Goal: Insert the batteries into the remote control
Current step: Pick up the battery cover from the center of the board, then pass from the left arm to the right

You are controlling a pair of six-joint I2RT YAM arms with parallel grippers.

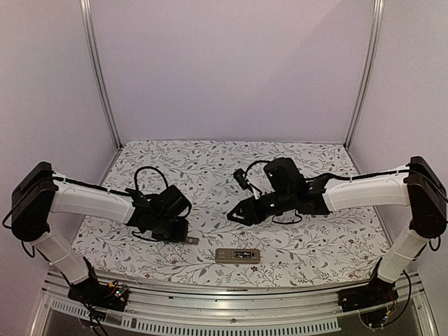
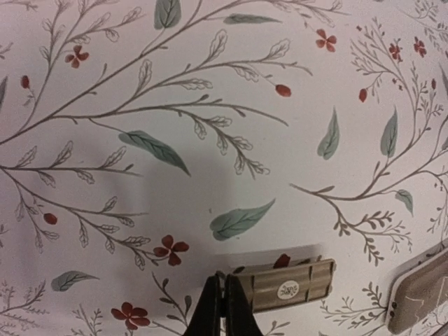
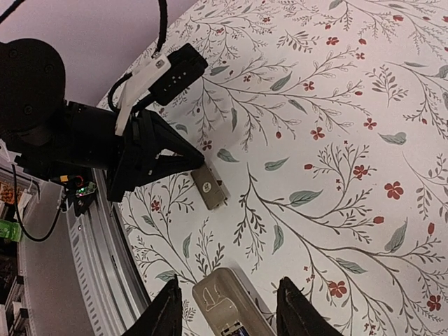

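**A:** What is laid out here?

**B:** A desk (image 1: pixel 315 238) under a white cloth printed with leaves and small red flowers. The remote control (image 1: pixel 236 255) lies flat near the front edge, about midway between the two arm bases. Its tan back faces up and its long side runs along the edge.

**A:** Is its battery compartment open?

**B:** Yes. The battery recess (image 1: pixel 243 254) in the back is uncovered. Something dark with a bluish glint shows inside. It is too small to tell whether that is a battery, or how many cells are in there.

**A:** Where is the lid?

**B:** The battery cover (image 2: pixel 287 287) is tan and ribbed, with a round white sticker. It lies apart from the remote control, just to its left and a little farther back.

**A:** And the left claw?

**B:** The left claw (image 2: pixel 222 308) is down at the desk, fingertips pressed together right at the cover's left end. I cannot tell whether it pinches the cover's edge or only touches it.

**A:** The right claw?

**B:** The right claw (image 3: pixel 227 315) hangs above the remote control, partly spread and holding nothing. In its wrist view, one end of the remote control shows between its two fingers (image 3: pixel 170 311).
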